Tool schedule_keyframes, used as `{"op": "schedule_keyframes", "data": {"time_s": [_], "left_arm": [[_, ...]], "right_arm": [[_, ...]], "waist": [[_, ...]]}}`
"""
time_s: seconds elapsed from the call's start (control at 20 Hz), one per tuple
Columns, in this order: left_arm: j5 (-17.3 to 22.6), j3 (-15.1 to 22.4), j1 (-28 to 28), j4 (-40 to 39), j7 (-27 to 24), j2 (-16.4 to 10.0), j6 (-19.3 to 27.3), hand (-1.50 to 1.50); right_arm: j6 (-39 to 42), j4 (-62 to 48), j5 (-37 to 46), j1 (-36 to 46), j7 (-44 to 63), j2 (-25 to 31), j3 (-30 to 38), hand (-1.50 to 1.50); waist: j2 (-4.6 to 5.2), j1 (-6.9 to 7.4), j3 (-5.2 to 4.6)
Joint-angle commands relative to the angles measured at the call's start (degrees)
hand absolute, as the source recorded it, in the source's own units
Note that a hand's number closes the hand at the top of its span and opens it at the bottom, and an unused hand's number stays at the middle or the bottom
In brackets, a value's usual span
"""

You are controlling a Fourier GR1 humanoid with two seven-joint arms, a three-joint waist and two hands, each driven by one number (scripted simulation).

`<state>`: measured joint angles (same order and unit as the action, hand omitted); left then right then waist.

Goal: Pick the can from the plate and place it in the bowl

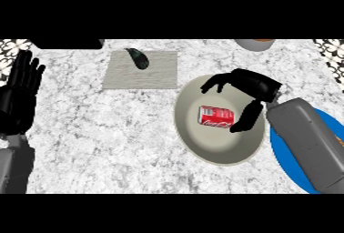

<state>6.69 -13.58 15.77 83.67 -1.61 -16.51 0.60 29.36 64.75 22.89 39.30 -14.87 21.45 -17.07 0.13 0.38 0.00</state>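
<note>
Right hand (252, 83) is hovering, fingers spread and holding nothing, over the beige bowl (215, 151). Inside it the red cola can (216, 117) is lying on its side, with the thumb just beside one end. The can is probably light, thin-walled and slick, so it is best taken across its round body.

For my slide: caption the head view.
Red can lies in the cream bowl, open right hand over it, blue plate beside.

Grey woven mat (141, 70) on the marble counter (101, 132), left of the right hand (252, 83) — dark elongated vegetable (139, 58) on its far part. Grey vessel (254, 44) just beyond the hand, cut by the edge. Black slab (67, 44) well left — far edge.
</note>
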Motion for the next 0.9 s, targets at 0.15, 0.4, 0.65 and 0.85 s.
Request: {"op": "schedule_keyframes", "data": {"time_s": [0.15,0.4,0.65,0.85], "left_arm": [[0.2,-0.1,-0.6,-0.6,-1.8,0.2,-0.9,0.0],[0.9,0.3,-3.8,4.1,0.5,0.2,-1.5,0.0],[0.9,-0.3,-1.1,1.8,0.4,-0.3,-1.3,0.0],[-0.5,0.6,1.0,0.1,-0.1,0.1,-0.4,0.0]], "right_arm": [[1.5,-5.3,-9.0,1.0,-2.6,-4.5,9.3,-1.5],[-7.2,-8.4,-11.6,1.5,-2.3,-7.8,16.3,-1.5],[-6.0,-22.2,-14.9,10.2,-4.0,-0.7,25.7,-1.5],[0.2,-32.0,-16.7,11.7,-9.2,7.2,29.6,-1.5]], "waist": [[0.03,-0.02,0.01],[-0.09,0.63,0.04],[0.56,1.41,0.04],[1.01,1.48,0.09]]}}
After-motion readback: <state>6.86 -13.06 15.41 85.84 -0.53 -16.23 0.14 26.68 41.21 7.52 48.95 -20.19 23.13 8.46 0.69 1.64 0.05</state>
